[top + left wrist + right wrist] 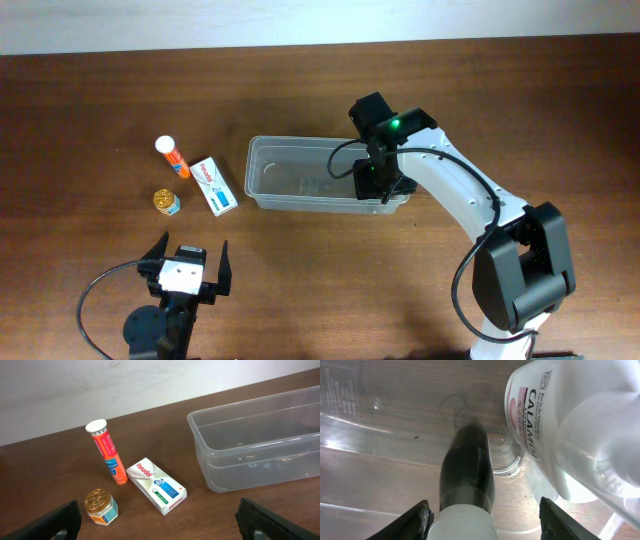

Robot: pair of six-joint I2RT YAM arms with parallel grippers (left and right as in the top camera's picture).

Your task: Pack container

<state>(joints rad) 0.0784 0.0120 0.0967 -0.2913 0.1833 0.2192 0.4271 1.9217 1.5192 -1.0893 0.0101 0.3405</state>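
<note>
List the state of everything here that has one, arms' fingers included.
Clear plastic rectangular tub: open-topped, holds two bottles.
Dark bottle with white cap: capped, inside the tub.
White Calamine bottle: inside the tub, ungripped.
Orange tube with white cap: capped, standing outside the tub.
White Panadol box: closed, flat, outside.
Small gold-lidded jar: lidded, upright, outside.
Left arm's fingers: open, empty.
Right arm's fingers: open, either side of the dark bottle's cap.

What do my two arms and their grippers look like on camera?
Right arm: curved white shells, black joints, a lit green light near the wrist, and a thin black cable beside it. Left arm: black, trailing a looping black lead. Left gripper: white-faced body, black fingers. Right gripper: black.
</note>
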